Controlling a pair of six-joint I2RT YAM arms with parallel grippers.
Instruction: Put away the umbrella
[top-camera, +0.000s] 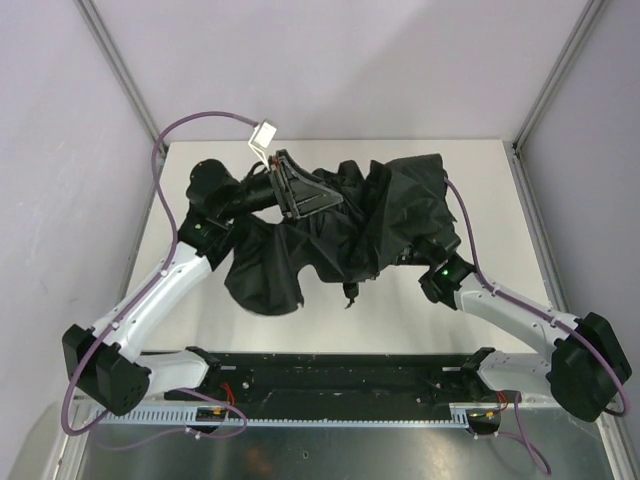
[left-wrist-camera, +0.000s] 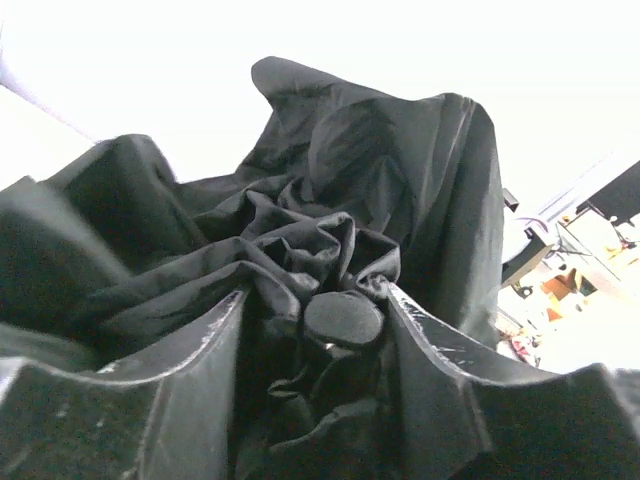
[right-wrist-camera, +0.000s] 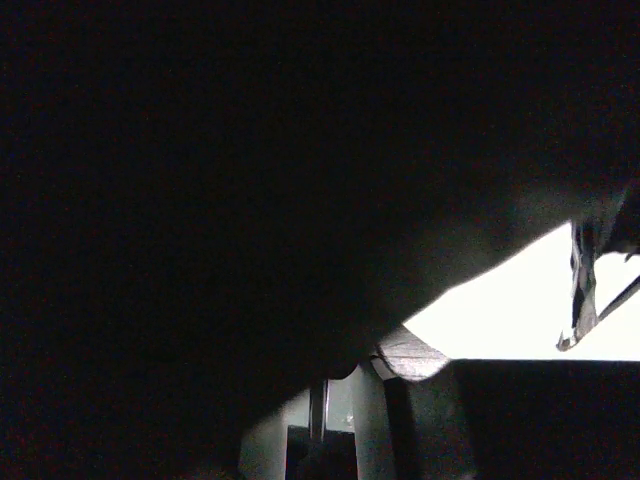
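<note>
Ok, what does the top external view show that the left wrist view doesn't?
Only top external: the white table, the left arm, and the right arm. Only left wrist: a round black cap amid bunched fabric between the fingers of the left gripper. Both: the umbrella's canopy, with the left gripper at it.

rt wrist view mostly black under umbrella (top-camera: 350, 215) fabric, shaft hidden, left pincer (left-wrist-camera: 335, 400) cut off at btm edge
</note>
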